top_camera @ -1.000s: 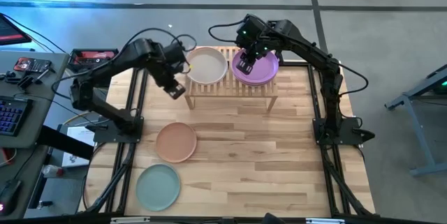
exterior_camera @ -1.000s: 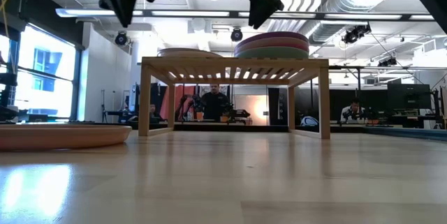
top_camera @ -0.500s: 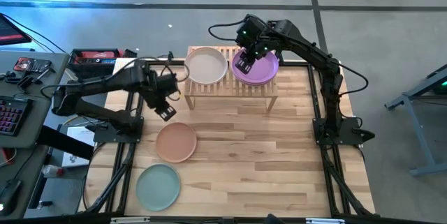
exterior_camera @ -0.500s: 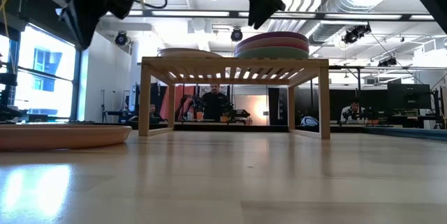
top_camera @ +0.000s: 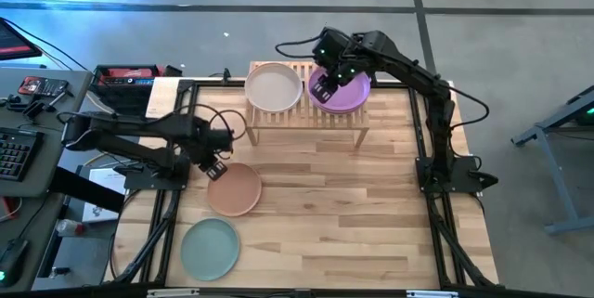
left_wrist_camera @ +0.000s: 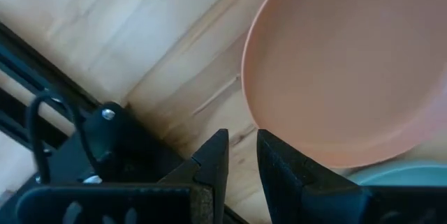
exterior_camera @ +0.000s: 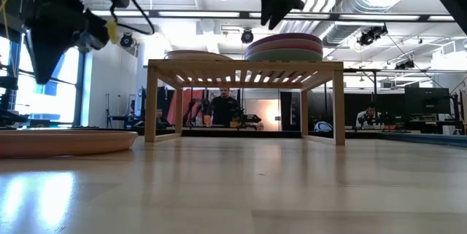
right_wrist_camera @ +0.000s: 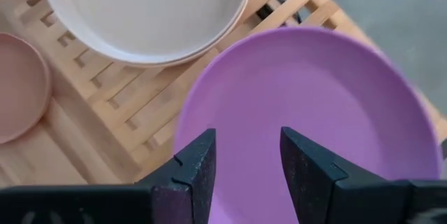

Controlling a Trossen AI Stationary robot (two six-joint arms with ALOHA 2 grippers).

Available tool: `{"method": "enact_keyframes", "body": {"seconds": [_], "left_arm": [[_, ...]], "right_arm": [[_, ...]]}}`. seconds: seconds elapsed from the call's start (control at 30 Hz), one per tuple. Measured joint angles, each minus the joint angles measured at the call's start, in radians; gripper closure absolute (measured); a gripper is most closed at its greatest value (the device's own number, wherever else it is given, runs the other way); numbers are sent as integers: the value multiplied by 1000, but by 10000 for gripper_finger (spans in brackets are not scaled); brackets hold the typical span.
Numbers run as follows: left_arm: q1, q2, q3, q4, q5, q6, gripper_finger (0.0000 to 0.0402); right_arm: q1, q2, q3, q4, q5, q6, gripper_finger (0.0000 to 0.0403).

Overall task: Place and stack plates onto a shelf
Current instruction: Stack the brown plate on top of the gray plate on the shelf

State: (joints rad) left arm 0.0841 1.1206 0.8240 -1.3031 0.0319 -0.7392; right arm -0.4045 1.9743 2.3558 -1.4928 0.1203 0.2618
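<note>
plates (exterior_camera: 283, 46) stacked on shelf (exterior_camera: 245, 67), peach plate (exterior_camera: 66, 141) on tabletop

Purple plate (top_camera: 345, 94) partly hidden under right end effector (top_camera: 327, 83).

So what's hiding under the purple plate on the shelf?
More plates are stacked under the purple plate; the low view shows only their edges. The shelf holds them.
</note>
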Motion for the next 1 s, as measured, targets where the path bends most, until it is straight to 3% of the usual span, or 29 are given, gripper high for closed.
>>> {"method": "enact_keyframes", "body": {"seconds": [0.4,1.0], "left_arm": [[-97,0,-145,122,0,-168,335],[-118,1,-265,293,13,-226,335]], "right_arm": [[134,0,0,-40,12,106,265],[272,0,0,-38,35,160,265]]}}
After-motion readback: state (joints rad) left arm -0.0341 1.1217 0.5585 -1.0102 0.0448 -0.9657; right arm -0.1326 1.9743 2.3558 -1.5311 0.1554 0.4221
